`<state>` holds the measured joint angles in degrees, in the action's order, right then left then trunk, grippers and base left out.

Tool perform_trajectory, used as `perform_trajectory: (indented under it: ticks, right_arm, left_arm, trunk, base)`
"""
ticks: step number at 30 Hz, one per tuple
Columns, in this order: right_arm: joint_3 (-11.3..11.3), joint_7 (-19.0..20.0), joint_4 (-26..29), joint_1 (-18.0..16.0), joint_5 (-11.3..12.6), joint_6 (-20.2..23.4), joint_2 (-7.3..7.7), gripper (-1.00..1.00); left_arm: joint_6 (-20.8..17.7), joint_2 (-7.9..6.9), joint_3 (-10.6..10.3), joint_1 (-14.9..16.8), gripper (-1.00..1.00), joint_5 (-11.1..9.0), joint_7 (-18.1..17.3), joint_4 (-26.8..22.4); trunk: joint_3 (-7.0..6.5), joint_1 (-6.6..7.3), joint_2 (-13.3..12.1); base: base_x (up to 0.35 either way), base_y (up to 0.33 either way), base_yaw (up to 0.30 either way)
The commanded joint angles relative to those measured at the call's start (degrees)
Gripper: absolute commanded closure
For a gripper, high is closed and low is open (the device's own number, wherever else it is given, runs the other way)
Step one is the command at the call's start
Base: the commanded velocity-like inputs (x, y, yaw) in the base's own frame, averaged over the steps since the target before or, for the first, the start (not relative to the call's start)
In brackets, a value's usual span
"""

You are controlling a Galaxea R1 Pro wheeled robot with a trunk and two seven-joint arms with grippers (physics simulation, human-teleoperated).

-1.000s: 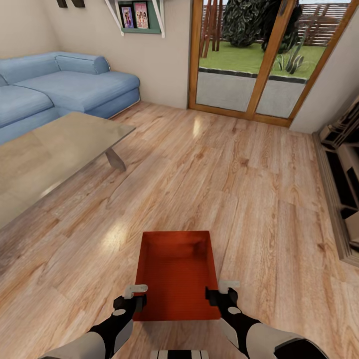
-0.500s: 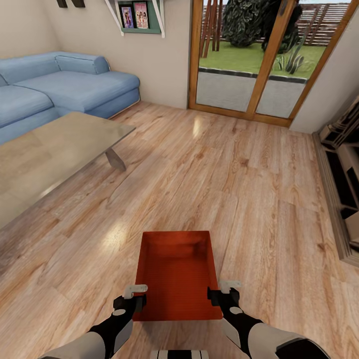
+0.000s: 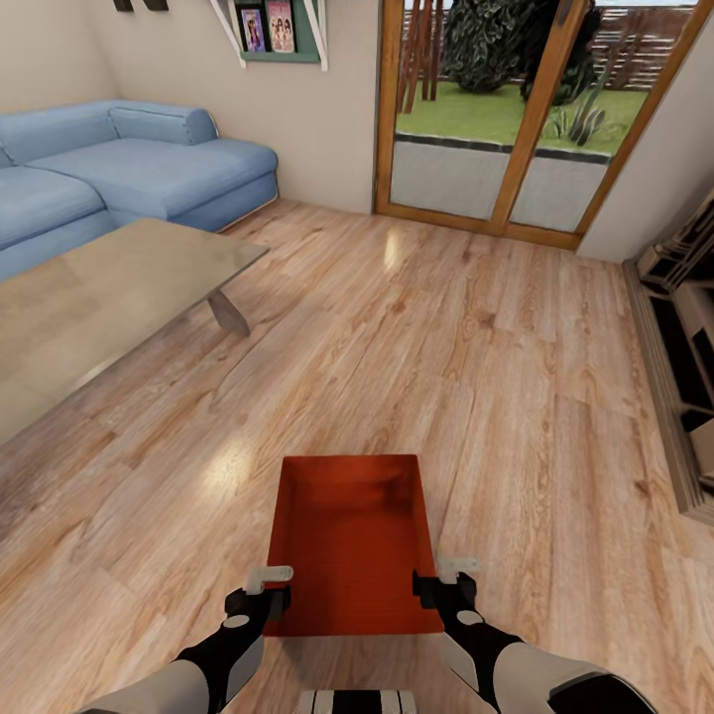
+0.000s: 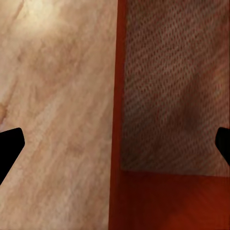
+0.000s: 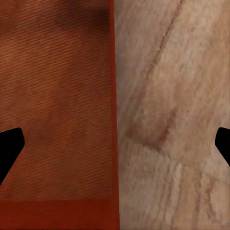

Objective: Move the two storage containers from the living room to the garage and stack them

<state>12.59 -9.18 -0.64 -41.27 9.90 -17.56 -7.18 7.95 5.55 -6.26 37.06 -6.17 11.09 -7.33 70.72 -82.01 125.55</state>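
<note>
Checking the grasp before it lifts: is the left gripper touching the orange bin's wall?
Apart. In the left wrist view the storage container's wall runs between the left gripper's wide-spread fingertips, with floor and bin interior showing either side.

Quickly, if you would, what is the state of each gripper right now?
Left gripper: open, its fingers straddling the storage container's left wall.
Right gripper: open, its fingers straddling the same container's right wall.

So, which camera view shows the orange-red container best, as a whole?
The head view: the whole storage container shows there, open on top, on the wood floor between the left gripper and right gripper. The left wrist view shows one wall and some bottom; the right wrist view likewise.
</note>
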Motion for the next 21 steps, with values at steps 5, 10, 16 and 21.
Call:
perform_trajectory:
  ticks: [5, 10, 16, 21]
  right_arm:
    - [0.5, -0.13, -0.07, -0.07, 0.55, -0.2, -0.02, -1.0]
    - [0.5, -0.13, -0.07, -0.08, 0.56, -0.2, -0.02, -1.0]
    - [0.5, -0.13, -0.07, -0.04, 0.56, -0.2, -0.02, -1.0]
    - [0.5, -0.13, -0.07, -0.04, 0.56, -0.2, -0.02, -1.0]
  left_arm:
    - [0.22, -0.01, -0.51, 0.03, -1.0, -0.6, 0.23, 0.04]
    - [0.22, -0.01, -0.51, 0.03, -1.0, -0.6, 0.24, 0.04]
    - [0.23, 0.0, -0.51, 0.03, -1.0, -0.6, 0.25, 0.04]
    - [0.23, -0.01, -0.51, 0.03, -1.0, -0.61, 0.25, 0.04]
  trunk:
    - [0.58, -0.66, 1.23]
    - [0.58, -0.66, 1.23]
    - [0.58, -0.66, 1.23]
    - [0.58, -0.66, 1.23]
  base:
    - [0.0, 0.0, 0.0]
    - [0.0, 0.0, 0.0]
    - [0.0, 0.0, 0.0]
    - [0.0, 0.0, 0.0]
